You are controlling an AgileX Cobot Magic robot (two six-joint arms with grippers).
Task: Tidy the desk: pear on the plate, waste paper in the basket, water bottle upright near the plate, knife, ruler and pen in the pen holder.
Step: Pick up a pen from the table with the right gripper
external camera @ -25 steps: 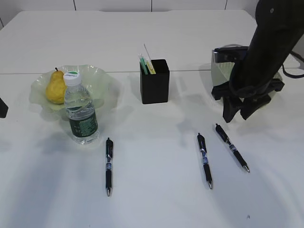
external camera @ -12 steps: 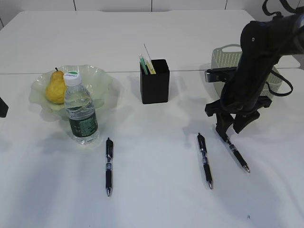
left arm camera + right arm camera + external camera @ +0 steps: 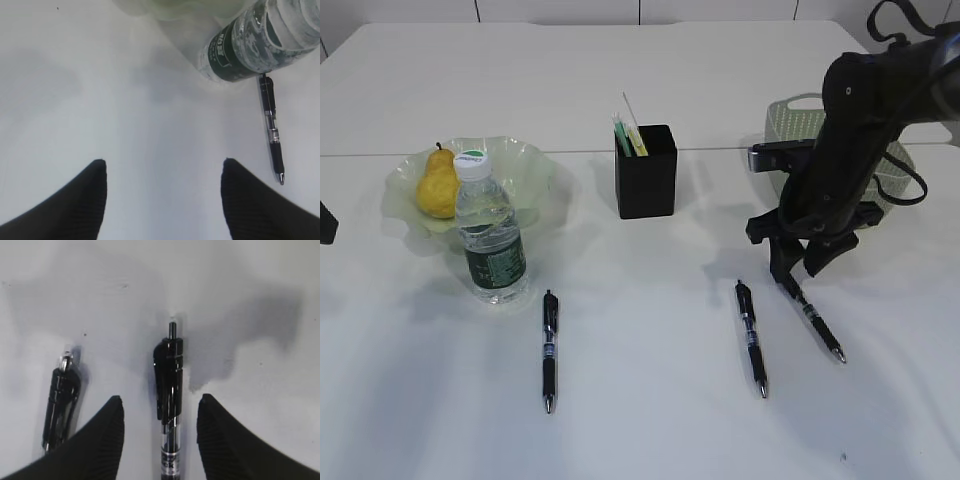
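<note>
Bare white table (image 3: 650,420) lies open around three pens. The right end effector (image 3: 798,270) points down with its jaws parted either side of the rightmost pen (image 3: 812,318), not closed on it. Its arm hides part of the basket (image 3: 798,118). The left end effector (image 3: 164,192) hovers open near the water bottle (image 3: 490,238); the exterior view shows only its edge.

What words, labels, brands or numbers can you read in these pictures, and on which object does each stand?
None can be read.
Water bottle: dark green label with pale print, too blurred.
Pen between the right gripper's fingers: barrel band print, too small.
</note>
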